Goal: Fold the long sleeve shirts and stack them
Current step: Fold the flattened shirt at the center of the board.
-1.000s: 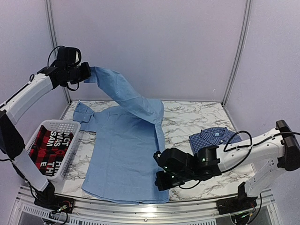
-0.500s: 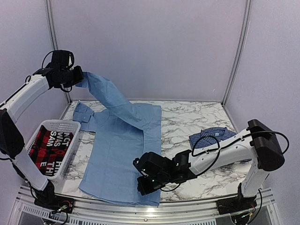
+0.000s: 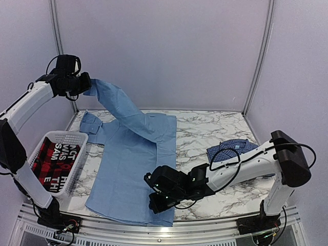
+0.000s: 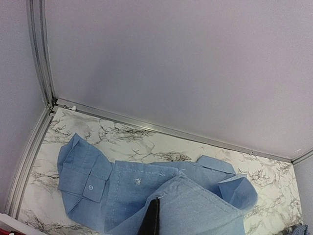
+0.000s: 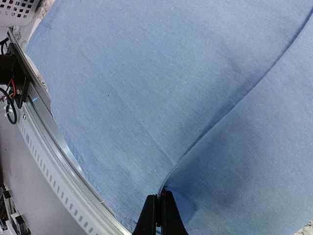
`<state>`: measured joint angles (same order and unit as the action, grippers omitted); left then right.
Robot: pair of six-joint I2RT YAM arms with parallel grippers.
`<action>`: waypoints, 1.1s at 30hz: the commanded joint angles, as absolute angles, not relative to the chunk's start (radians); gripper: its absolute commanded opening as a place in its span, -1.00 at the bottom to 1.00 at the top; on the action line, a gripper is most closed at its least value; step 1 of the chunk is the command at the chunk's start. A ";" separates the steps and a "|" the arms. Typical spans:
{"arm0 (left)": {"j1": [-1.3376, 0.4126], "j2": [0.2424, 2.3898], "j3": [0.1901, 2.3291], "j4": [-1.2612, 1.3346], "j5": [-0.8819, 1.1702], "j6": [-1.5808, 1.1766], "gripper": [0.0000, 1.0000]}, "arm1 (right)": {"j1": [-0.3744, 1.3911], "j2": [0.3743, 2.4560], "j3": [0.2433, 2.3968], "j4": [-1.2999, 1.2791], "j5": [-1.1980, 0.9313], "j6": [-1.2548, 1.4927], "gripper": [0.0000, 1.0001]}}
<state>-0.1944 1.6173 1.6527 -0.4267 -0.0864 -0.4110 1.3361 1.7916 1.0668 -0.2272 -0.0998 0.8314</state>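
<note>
Drags soft, light shirt leftward by hem, bottom centre, in pinched-closed right gripper, sleeve clamped upper left in left gripper.

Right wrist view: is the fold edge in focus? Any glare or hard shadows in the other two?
Right wrist: light blue shirt sharp, weave and fold edge readable, thin shadow under the fold, mild sheen on the metal rail. Top external: soft even light, no hard shadows on the table, no blur. Left wrist: evenly lit, marble veins crisp; left gripper just a dark silhouette.
</note>
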 commanded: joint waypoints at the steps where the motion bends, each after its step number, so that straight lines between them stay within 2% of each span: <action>1: -0.185 1.642 1.715 -0.457 -0.075 -0.402 -1.00 | 1.341 1.770 1.132 -0.251 -0.086 0.801 -1.00; 16: -0.182 1.638 1.702 -0.469 -0.044 -0.387 -1.00 | 1.342 1.801 1.133 -0.211 -0.123 0.799 -1.00; 19: -0.182 1.639 1.693 -0.469 -0.018 -0.384 -1.00 | 1.342 1.814 1.140 -0.186 -0.140 0.788 -0.80; 23: -0.188 1.639 1.678 -0.467 0.061 -0.374 -1.00 | 1.342 1.814 1.151 -0.166 -0.154 0.777 -0.39; 27: -0.210 1.625 1.647 -0.467 0.122 -0.348 -1.00 | 1.316 1.777 1.163 -0.194 -0.126 0.757 -0.15; 33: -0.287 1.577 1.575 -0.467 0.225 -0.300 -1.00 | 1.208 1.650 1.119 -0.249 -0.037 0.746 -0.02</action>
<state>-0.2317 1.6348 1.6230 -0.4545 0.1265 -0.3504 1.2850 1.7611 1.1194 -0.2188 -0.1143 0.7628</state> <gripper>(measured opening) 0.004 0.478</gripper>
